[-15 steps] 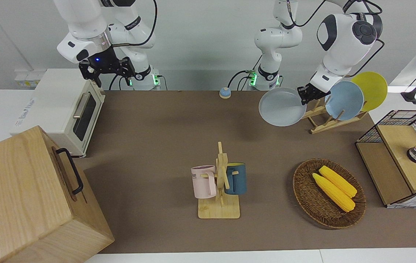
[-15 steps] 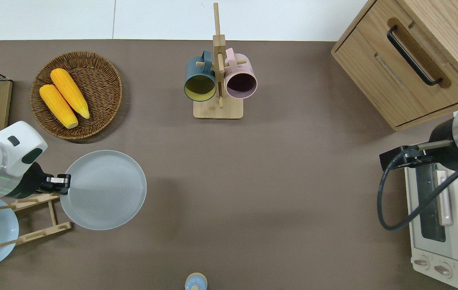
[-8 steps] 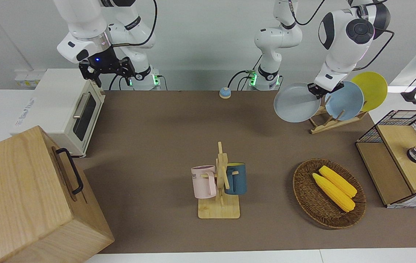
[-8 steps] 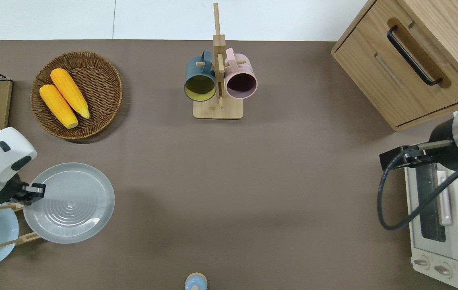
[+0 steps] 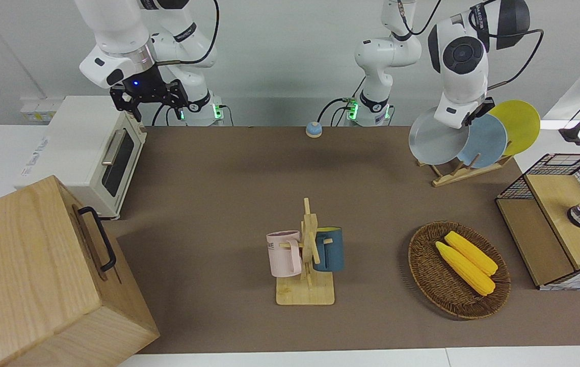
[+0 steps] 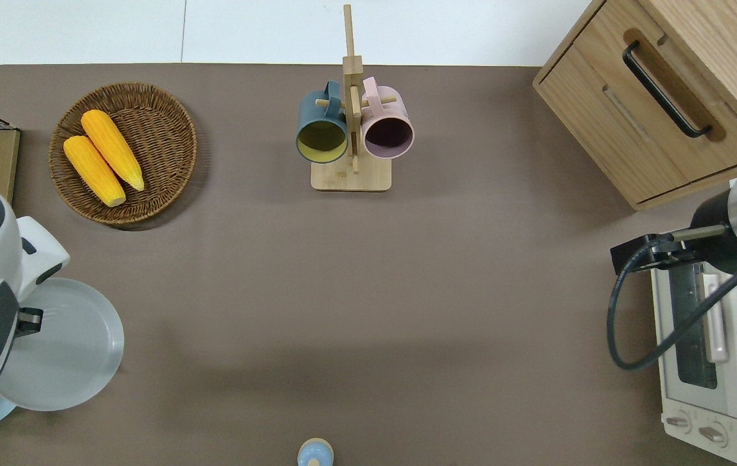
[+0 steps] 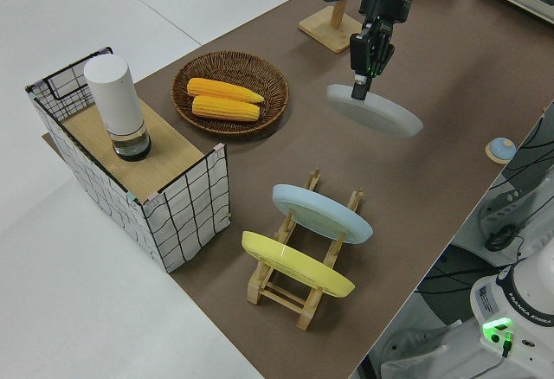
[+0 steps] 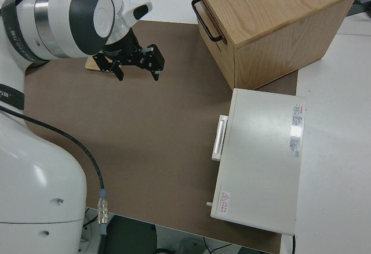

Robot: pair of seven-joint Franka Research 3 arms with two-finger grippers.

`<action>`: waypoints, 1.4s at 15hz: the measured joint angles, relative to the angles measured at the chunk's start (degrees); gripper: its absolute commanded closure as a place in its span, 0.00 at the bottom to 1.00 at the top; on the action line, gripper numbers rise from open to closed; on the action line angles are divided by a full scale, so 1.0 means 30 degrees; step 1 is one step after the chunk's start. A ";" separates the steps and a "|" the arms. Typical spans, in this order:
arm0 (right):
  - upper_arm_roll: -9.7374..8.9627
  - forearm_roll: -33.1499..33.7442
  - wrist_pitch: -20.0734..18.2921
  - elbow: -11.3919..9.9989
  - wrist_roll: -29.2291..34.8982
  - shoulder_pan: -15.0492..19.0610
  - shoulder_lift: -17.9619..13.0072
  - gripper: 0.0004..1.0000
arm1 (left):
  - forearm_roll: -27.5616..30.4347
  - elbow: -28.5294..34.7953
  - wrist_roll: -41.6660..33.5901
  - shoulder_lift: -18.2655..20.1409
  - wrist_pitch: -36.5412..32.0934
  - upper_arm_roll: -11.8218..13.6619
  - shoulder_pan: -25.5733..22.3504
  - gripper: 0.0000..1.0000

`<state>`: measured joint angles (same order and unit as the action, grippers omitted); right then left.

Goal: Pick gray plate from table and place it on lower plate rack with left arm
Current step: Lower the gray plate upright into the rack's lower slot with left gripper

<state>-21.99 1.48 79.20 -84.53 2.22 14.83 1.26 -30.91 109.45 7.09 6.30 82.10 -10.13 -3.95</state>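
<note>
Gray plate (image 7: 375,111) (tilted) pinched by left end effector (image 7: 364,74).

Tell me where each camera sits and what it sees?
Front: across the table, facing both arms; left gripper holds the gray plate.
Overhead: straight down; left arm over the plate.
Left side: raised at the table's end, showing the plate rack.
Right side: above the parked right arm, right gripper open.
Shared: front, overhead and left side views all show the gray plate.
</note>
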 measured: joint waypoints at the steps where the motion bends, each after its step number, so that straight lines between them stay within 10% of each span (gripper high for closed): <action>1: 0.0000 0.0000 0.0000 0.0000 0.0000 0.0000 0.0000 0.02 | -0.0418 -0.0003 0.0338 -0.0052 -0.0347 -0.0133 0.0011 1.00; 21: 0.0000 0.0000 0.0000 0.0000 0.0000 0.0000 0.0000 0.02 | -0.5041 0.2258 0.5031 -0.1792 -0.1380 -0.0299 -0.0041 1.00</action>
<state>-21.99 1.48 79.20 -84.53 2.22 14.83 1.26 -46.03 116.23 22.19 0.92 77.96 -11.03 -4.07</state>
